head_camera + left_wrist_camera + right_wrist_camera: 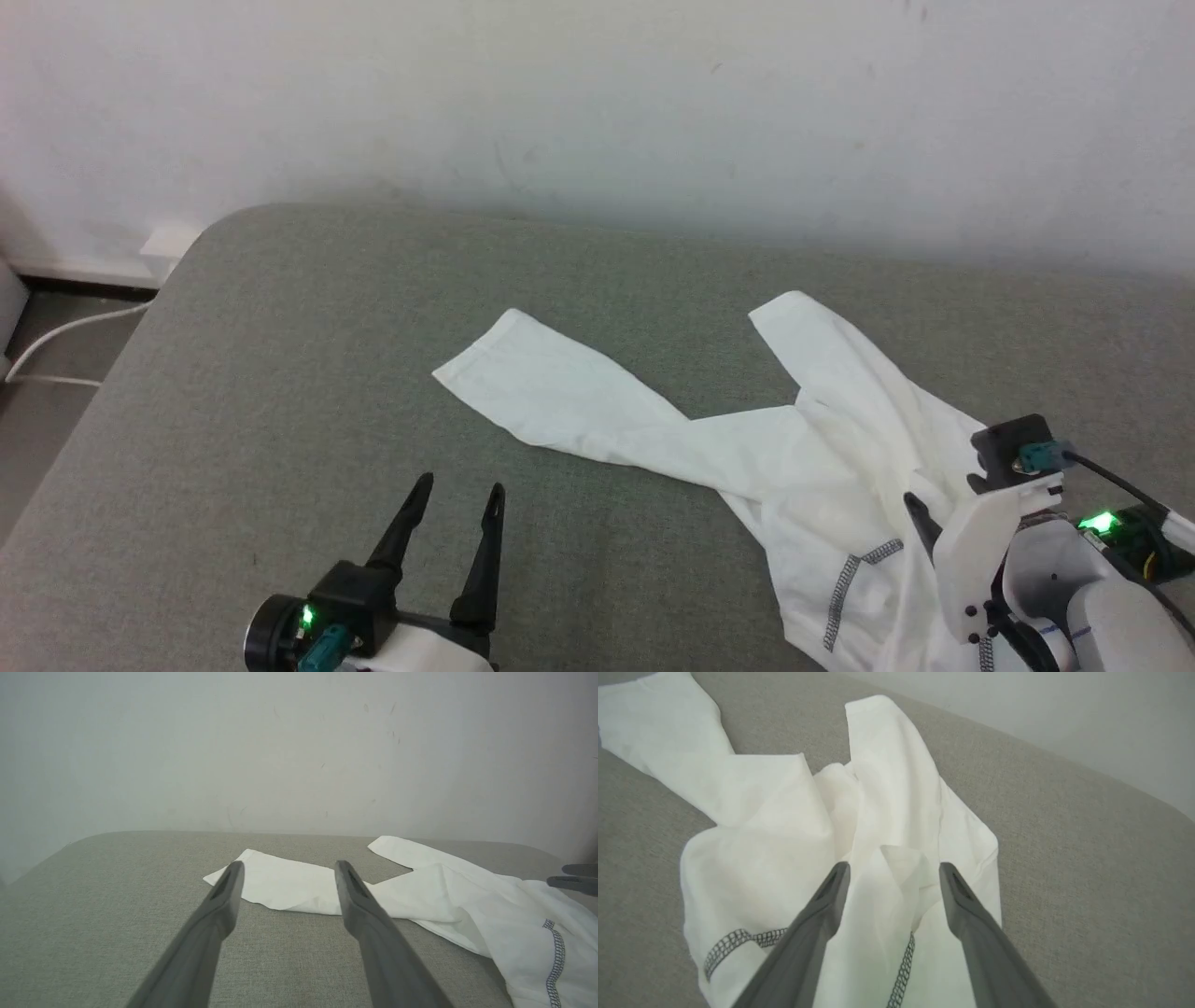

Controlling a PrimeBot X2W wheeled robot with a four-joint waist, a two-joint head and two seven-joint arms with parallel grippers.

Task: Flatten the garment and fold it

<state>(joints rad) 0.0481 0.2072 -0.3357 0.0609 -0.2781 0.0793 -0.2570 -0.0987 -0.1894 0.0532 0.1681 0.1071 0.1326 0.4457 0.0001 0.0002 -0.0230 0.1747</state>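
White garment [840, 448] lies crumpled on the grey cloth-covered surface [280, 373], neither flattened nor folded. Two flat strips run out from its bunched middle: a long one toward the robot's left, a shorter one toward the wall [597, 93]. Dark zigzag stitching [845, 579] shows on the garment's near part.

Robot's left pincer [461, 483]: fingers spread, nothing between them, held on the near side of the garment's long strip, clear of the cloth.

Robot's right pincer [894, 865]: fingers spread, poised over the garment's bunched middle, a raised fold standing between the two tips. Cannot tell whether it touches the cloth.

White cable [56, 341] beyond the surface's edge, far left of the garment.
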